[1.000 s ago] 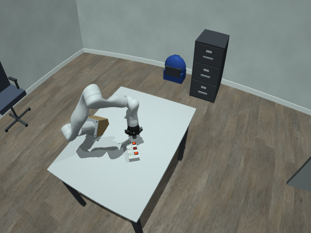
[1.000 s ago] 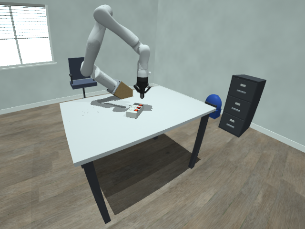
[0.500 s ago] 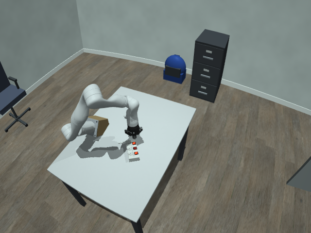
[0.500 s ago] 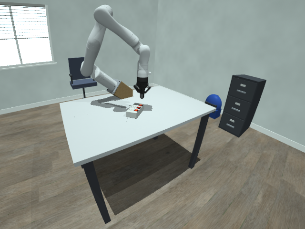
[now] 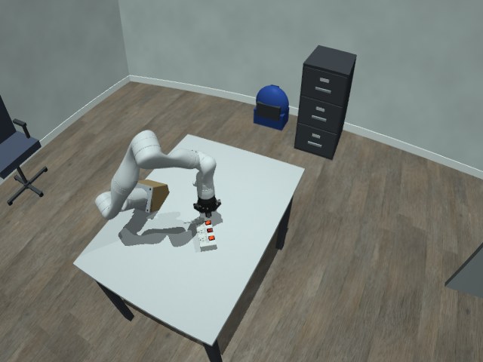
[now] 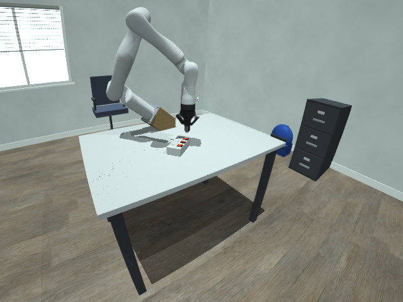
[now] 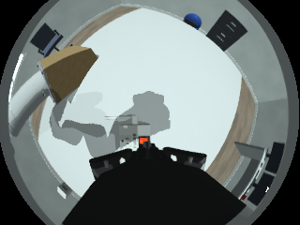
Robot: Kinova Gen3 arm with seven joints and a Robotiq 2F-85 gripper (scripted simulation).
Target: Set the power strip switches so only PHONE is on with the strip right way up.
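Note:
A white power strip (image 5: 204, 236) (image 6: 177, 145) lies face up near the middle of the white table (image 5: 249, 182) (image 6: 227, 143). Three red switches glow along its top; in the top view they show at the far end (image 5: 208, 222), the middle (image 5: 210, 230) and the near end (image 5: 211, 237). My gripper (image 5: 208, 213) (image 6: 187, 129) (image 7: 146, 145) is shut and empty, pointing straight down a short way above the strip's far end. In the wrist view one red switch (image 7: 144, 139) shows just beyond the fingertips; much of the rest of the strip is hidden by the gripper body.
The arm's brown base block (image 5: 157, 193) (image 6: 164, 121) stands on the table behind the strip. A black filing cabinet (image 5: 324, 102) (image 6: 318, 138), a blue bin (image 5: 272, 107) (image 6: 282, 136) and an office chair (image 5: 17, 155) (image 6: 104, 100) stand on the floor around the table.

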